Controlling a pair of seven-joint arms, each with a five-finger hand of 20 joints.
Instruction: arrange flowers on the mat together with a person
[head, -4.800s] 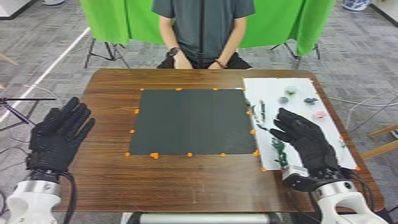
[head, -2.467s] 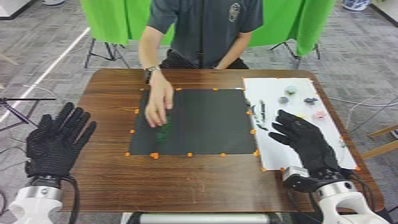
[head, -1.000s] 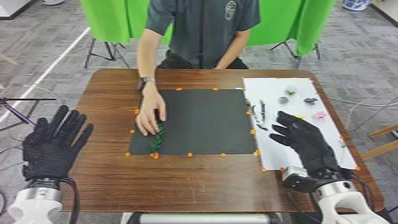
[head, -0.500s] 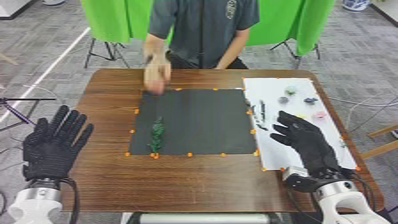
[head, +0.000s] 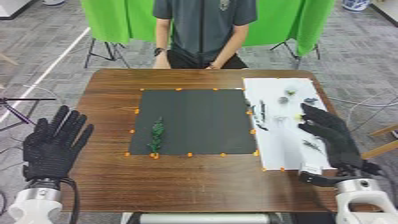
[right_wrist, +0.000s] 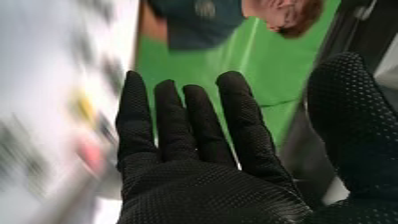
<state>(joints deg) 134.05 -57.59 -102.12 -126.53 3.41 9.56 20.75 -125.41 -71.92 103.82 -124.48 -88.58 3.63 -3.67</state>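
Note:
In the head view, my left hand (head: 55, 145) is held just past the table's left edge with straight fingers. My right hand (head: 330, 131) is over the right part of the white sheet (head: 286, 142), its fingers open. The right wrist view has my right hand (right_wrist: 204, 192) with fingers straight and thumb apart. A green leafy stem (head: 157, 136) lies upright on the left part of the dark mat (head: 200, 120). On the white sheet are dark thin stems (head: 258, 114), a grey flower (head: 283, 100), a pale flower (head: 290, 92), a dark flower (head: 310, 100) and a greyish sprig (head: 311, 145).
The brown wooden table (head: 204, 185) carries small orange markers around the mat and sheet. Across it sits a person, both hands low at the far edge. A green cloth hangs behind.
The person laid the green stem on the mat's left side, then drew the hand back to the far edge. My right hand moved rightward, uncovering more of the sheet.

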